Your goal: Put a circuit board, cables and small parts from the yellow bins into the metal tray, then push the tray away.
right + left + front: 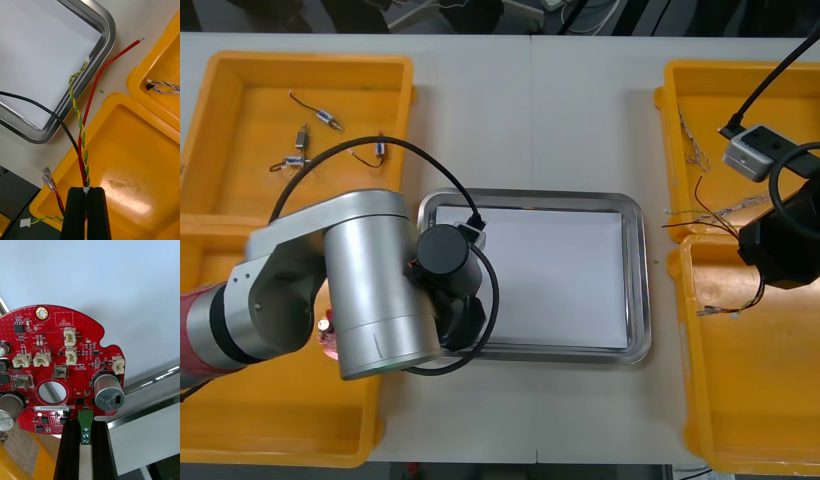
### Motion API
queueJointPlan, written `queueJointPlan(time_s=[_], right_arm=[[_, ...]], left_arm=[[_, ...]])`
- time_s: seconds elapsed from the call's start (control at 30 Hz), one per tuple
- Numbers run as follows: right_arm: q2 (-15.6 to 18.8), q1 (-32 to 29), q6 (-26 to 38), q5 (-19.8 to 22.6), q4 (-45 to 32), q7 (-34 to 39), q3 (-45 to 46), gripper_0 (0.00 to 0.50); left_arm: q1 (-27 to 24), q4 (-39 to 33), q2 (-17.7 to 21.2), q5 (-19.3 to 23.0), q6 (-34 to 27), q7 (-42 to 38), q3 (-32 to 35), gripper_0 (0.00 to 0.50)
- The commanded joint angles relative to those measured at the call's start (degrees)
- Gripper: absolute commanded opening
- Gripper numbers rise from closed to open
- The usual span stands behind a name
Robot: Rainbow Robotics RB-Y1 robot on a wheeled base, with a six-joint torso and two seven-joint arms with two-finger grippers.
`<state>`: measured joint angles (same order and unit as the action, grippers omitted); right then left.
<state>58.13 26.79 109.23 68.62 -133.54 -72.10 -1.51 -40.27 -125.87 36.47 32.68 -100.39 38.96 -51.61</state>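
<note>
front view, left gripper (455, 322): down at the near-left corner of the metal tray (638, 300), tucked under its own wrist, so from up here I can't tell what the fingers are doing
front view, red sliver (328, 335): pokes out beside the left arm over the near-left yellow bin (270, 430); maybe another board, too hidden to call
front view, small metal parts (328, 120): scattered in the far-left yellow bin (230, 110)
front view, right gripper (770, 265): above the far edge of the near-right bin (750, 400), thin cables trailing off it toward the tray
right wrist view, right gripper (86, 189): fingers pinched tight on a cable bunch (83, 165), over the near-right bin
right wrist view, cable bunch: a red cable (101, 75) plus a twisted yellow-green cable (77, 108); the twisted one's tip hangs in the air, the red one's bare tip is over the table (150, 18) between tray and far-right bin (167, 56)
right wrist view, black cable (37, 103): crosses the tray corner and runs in next to the bunch
right wrist view, twisted blue and white cable (165, 88): lying in the far-right bin
left wrist view, left gripper (85, 423): clamped on the green connector (86, 420) at the edge of a round red circuit board (56, 352)
left wrist view, circuit board: components facing the camera, most of it over the tray's white inside, tray rim just beside the fingers
</note>
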Motion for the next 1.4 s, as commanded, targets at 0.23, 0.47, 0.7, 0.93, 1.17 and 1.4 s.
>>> queueJointPlan(time_s=[0.23, 0.47, 0.7, 0.93, 1.17, 1.4], right_arm=[[-0.56, 1.51, 0.77, -0.86, -1.11, -1.03, -0.08, 0.000], [-0.65, 1.60, 0.77, -0.95, -1.11, -1.12, -0.08, 0.000], [-0.65, 1.60, 0.77, -1.04, -1.11, -1.29, -0.08, 0.000], [-0.65, 1.60, 0.77, -1.12, -1.11, -1.29, -0.16, 0.000], [-0.56, 1.60, 0.77, -1.12, -1.11, -1.29, -0.08, 0.000], [-0.65, 1.51, 0.77, -1.04, -1.11, -1.20, -0.08, 0.000]], left_arm=[[-2.18, 6.78, -4.21, -5.53, 7.58, -6.26, -7.19, 0.000], [-2.18, 7.92, -4.47, -5.61, 9.43, -7.58, -8.33, 0.000], [-2.18, 10.03, -4.47, -5.26, 11.27, -7.85, -8.95, 0.000], [-2.18, 10.30, -4.47, -5.26, 11.71, -8.37, -8.95, 0.000], [-2.18, 10.12, -4.39, -5.44, 11.71, -9.34, -8.95, 0.317], [-2.18, 9.68, -4.12, -5.70, 11.80, -10.66, -8.95, 0.500]])
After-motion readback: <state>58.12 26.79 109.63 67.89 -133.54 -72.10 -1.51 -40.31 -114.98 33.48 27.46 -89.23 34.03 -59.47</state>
